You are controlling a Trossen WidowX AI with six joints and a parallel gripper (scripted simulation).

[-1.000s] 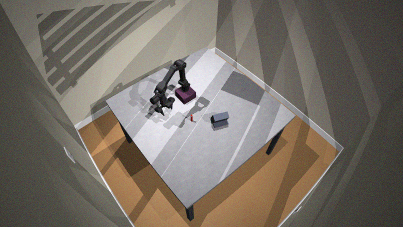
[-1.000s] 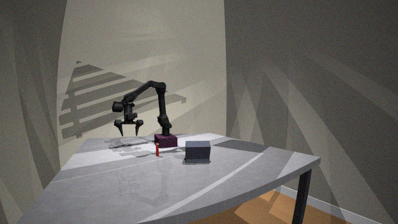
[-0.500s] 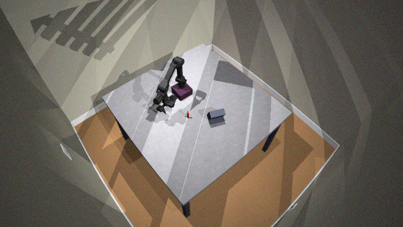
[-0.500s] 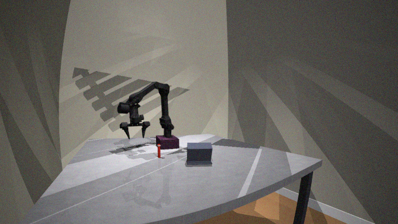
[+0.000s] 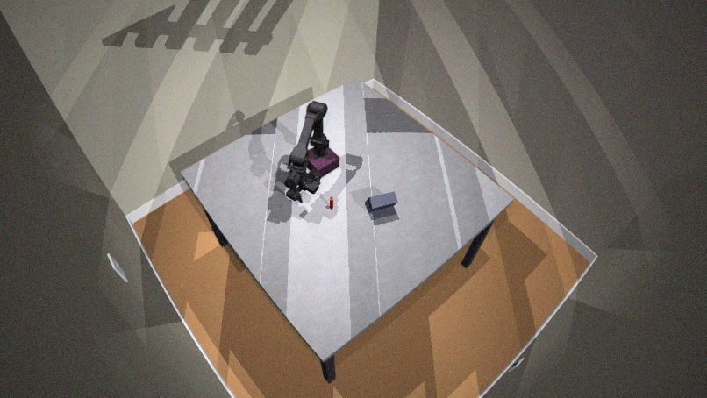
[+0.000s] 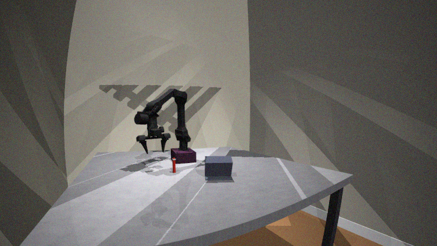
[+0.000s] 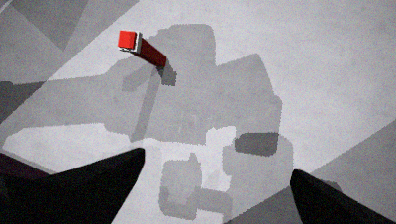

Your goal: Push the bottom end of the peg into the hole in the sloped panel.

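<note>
We see red square-section peg [image 6: 173, 164] upright on table [image 6: 244, 195], pale band under its top, grey panel block [image 6: 218, 166] at its 3 o'clock, apart, hole hidden.

My arm [image 6: 178, 116] rises from its base, bends sharply at the elbow and slopes down to the wrist, which turns the gripper [image 6: 154, 149] to point straight down above the counter [image 6: 244, 195]. I have the jaws spread wide with nothing between them. In the wrist view, both dark fingers frame the lower corners.
</note>
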